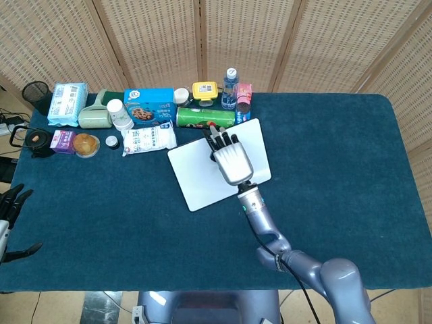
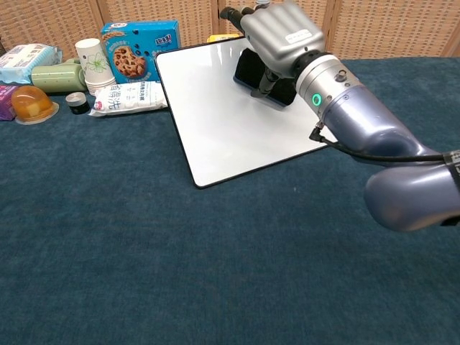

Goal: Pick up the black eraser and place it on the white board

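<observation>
The white board (image 2: 215, 115) lies tilted on the blue tablecloth, in the middle of the table (image 1: 196, 169). The black eraser (image 2: 253, 72) lies on the board's far right part, under my right hand's palm. My right hand (image 2: 280, 32) hovers over it with its fingers (image 2: 231, 12) stretched out straight and off the eraser; the thumb hangs close beside it. In the head view the right hand (image 1: 231, 157) covers the eraser. My left hand (image 1: 12, 202) stays at the table's left edge, fingers apart and holding nothing.
Along the back of the table stand a blue cookie box (image 1: 149, 106), a green can (image 1: 204, 117), a bottle (image 1: 230, 88), paper cups (image 1: 120, 115), a white packet (image 1: 150, 140) and a tissue pack (image 1: 67, 102). The can lies just behind the board.
</observation>
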### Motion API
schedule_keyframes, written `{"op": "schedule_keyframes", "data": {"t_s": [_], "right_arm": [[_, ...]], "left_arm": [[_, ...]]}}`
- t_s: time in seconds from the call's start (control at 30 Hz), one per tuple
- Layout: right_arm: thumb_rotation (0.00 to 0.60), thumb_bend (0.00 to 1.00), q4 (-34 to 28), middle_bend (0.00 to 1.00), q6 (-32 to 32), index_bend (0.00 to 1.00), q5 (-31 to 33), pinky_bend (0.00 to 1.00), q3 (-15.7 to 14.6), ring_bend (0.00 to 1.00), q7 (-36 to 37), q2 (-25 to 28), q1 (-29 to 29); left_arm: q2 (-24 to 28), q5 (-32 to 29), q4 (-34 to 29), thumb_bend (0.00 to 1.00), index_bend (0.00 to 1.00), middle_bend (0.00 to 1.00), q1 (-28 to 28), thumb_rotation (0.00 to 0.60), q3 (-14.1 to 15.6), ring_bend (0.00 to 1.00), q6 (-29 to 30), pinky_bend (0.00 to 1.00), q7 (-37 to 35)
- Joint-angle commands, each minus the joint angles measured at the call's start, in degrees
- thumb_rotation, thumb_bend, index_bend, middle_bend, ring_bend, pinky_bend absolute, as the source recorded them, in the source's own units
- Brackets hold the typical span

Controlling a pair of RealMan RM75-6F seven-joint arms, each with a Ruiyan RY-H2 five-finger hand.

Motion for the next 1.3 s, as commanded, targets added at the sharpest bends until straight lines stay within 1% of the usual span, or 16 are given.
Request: {"op": "schedule_keyframes", "data": {"t_s": [0.03, 0.2, 0.27, 0.33, 0.37, 0.4, 0.43, 0.57, 0.67, 0.73, 0.87, 1.0, 1.13, 1.23, 1.3], "right_arm": [[0.6, 0.0, -0.35, 0.12, 0.14, 0.06, 0.07, 0.38, -0.19, 0.2, -0.18, 0.16, -0.15], [0.6, 0.0, -3.19, 0.11, 1.65, 0.06, -0.32, 0.36, -0.75, 0.2, -0.73, 2.09, -1.23], [0.6, 0.0, -5.76, 0.1, 2.22, 0.06, -0.75, 0.35, -1.35, 0.2, -0.42, 3.92, -2.2], [0.6, 0.0, -9.58, 0.08, 2.02, 0.06, -1.27, 0.33, -2.4, 0.19, -0.29, 6.77, -3.46], [0.6, 0.0, -12.73, 0.07, 1.12, 0.06, -1.52, 0.31, -3.3, 0.18, -0.05, 9.28, -4.33], [0.6, 0.0, -15.0, 0.06, 0.62, 0.06, -1.55, 0.29, -3.73, 0.17, 0.03, 11.1, -4.96], [0.6, 0.0, -18.68, 0.05, 0.13, 0.06, -1.34, 0.28, -4.11, 0.15, 0.11, 13.92, -6.02], [0.6, 0.0, -32.45, 0.05, -2.0, 0.06, 0.82, 0.26, -4.83, 0.08, 1.97, 24.35, -10.04], [0.6, 0.0, -39.77, 0.05, -3.14, 0.07, 1.51, 0.23, -5.68, 0.06, 4.13, 31.23, -12.51], [0.6, 0.0, -42.56, 0.05, -3.06, 0.09, 1.36, 0.22, -6.27, 0.06, 5.82, 34.79, -14.02], [0.6, 0.0, -45.34, 0.06, -1.96, 0.11, -0.05, 0.21, -8.06, 0.06, 9.95, 40.66, -17.21], [0.6, 0.0, -45.01, 0.07, 1.12, 0.14, -2.2, 0.19, -11.08, 0.05, 15.42, 45.44, -21.88], [0.6, 0.0, -44.58, 0.07, 6.26, 0.15, -2.28, 0.16, -13.97, 0.05, 21.34, 49.83, -28.62], [0.6, 0.0, -45.48, 0.07, 8.68, 0.15, -1.31, 0.13, -15.87, 0.04, 22.92, 52.8, -32.89], [0.6, 0.0, -46.6, 0.06, 10.16, 0.15, -0.44, 0.11, -17.54, 0.02, 25.33, 54.88, -36.38]], "left_arm": [[-0.02, 0.0, 0.01, 0.08, 0.0, 0.0, 0.02, 0.6, 0.0, 0.0, 0.04, 0.07, -0.02], [0.04, 0.04, 0.08, 0.08, 0.0, 0.0, 0.01, 0.6, -0.03, 0.0, 0.14, 0.07, -0.28], [0.09, 0.1, 0.16, 0.08, 0.0, 0.0, 0.02, 0.6, -0.03, 0.0, 0.2, 0.07, -0.49], [0.15, 0.17, 0.25, 0.08, 0.0, 0.0, 0.04, 0.6, -0.01, 0.0, 0.26, 0.07, -0.69], [0.18, 0.22, 0.26, 0.08, 0.0, 0.0, 0.09, 0.6, 0.01, 0.0, 0.35, 0.07, -0.86], [0.19, 0.24, 0.3, 0.08, 0.0, 0.0, 0.11, 0.6, 0.01, 0.0, 0.42, 0.07, -0.91], [0.2, 0.27, 0.33, 0.08, 0.0, 0.0, 0.14, 0.6, 0.03, 0.0, 0.45, 0.07, -0.99], [0.14, 0.13, 0.22, 0.08, 0.0, 0.0, 0.17, 0.6, 0.01, 0.0, 0.47, 0.07, -0.72], [-0.04, -0.06, -0.04, 0.08, 0.0, 0.0, 0.15, 0.6, 0.02, 0.0, 0.3, 0.07, 0.03], [-0.2, -0.08, -0.2, 0.08, 0.0, 0.0, 0.17, 0.6, 0.03, 0.0, 0.32, 0.07, 0.65], [-0.52, 0.05, -0.51, 0.08, 0.0, 0.0, 0.34, 0.6, 0.09, 0.0, 0.63, 0.07, 1.74], [-0.72, 0.01, -0.66, 0.08, 0.0, 0.0, 0.67, 0.6, -0.01, 0.0, 1.33, 0.07, 2.28], [-0.78, 0.26, -0.7, 0.08, 0.0, 0.0, 1.18, 0.6, 0.06, 0.0, 2.26, 0.07, 2.23], [-0.89, 0.32, -0.76, 0.08, 0.0, 0.0, 1.45, 0.6, 0.07, 0.0, 2.71, 0.07, 2.42], [-1.03, 0.58, -0.9, 0.08, 0.0, 0.0, 1.63, 0.6, 0.18, 0.0, 2.97, 0.07, 2.73]]}}
